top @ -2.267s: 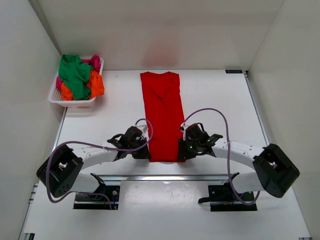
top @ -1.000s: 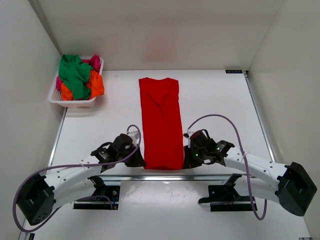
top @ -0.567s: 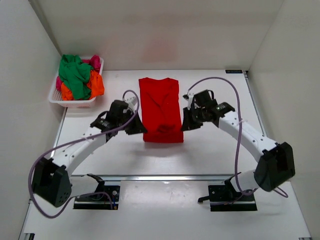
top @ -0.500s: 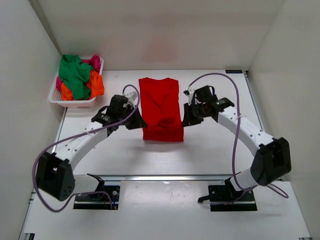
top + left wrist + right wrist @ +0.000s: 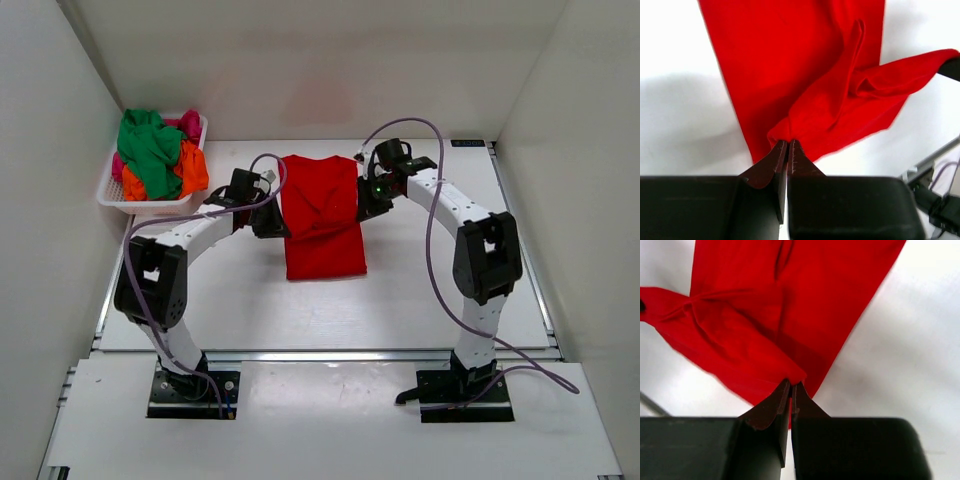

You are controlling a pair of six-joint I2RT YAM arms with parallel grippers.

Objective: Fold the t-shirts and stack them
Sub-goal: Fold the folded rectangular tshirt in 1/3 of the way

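Observation:
A red t-shirt (image 5: 322, 215) lies as a long strip on the white table, its near end lifted and carried over the far half. My left gripper (image 5: 272, 222) is shut on the lifted hem's left corner (image 5: 785, 134). My right gripper (image 5: 364, 205) is shut on the right corner (image 5: 794, 377). The raised cloth sags between the two grippers in loose folds (image 5: 875, 85). Other t-shirts, green (image 5: 150, 150), orange (image 5: 193, 168) and pink (image 5: 188, 123), are heaped in the basket.
A white lattice basket (image 5: 150, 207) stands at the far left corner of the table. White walls close in the left, right and back. A metal rail (image 5: 330, 352) runs along the near edge by the arm bases.
Both grippers have carried the shirt's near hem away from the near edge toward the far end, folding the strip over itself. The arms now stretch far out over the table.

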